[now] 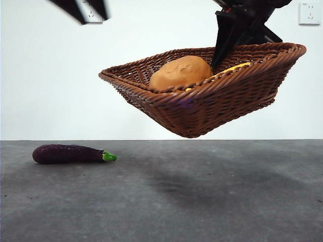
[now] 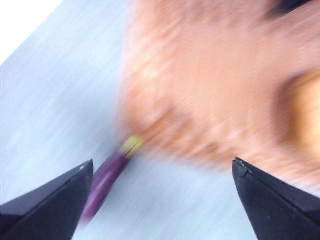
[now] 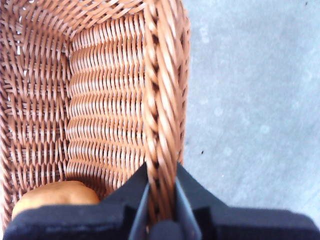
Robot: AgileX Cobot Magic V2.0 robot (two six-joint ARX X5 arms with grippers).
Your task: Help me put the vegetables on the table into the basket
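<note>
My right gripper (image 3: pixel 161 192) is shut on the braided rim of the wicker basket (image 3: pixel 160 100) and holds it tilted in the air above the table (image 1: pixel 202 201). In the front view the gripper (image 1: pixel 227 45) clamps the basket's (image 1: pixel 202 108) far rim. The orange-brown potato (image 1: pixel 180 73) and the yellow corn cob (image 1: pixel 229 69) lie inside it; the potato also shows in the right wrist view (image 3: pixel 55 196). The purple eggplant (image 1: pixel 68 154) lies on the table at the left. My left gripper (image 2: pixel 162 172) is open and empty, high above the eggplant (image 2: pixel 107 177); its view is blurred.
The left arm's tips (image 1: pixel 81 9) show at the top left of the front view. A white wall with sockets (image 1: pixel 309 12) stands behind the table. The basket's shadow falls on the table's middle.
</note>
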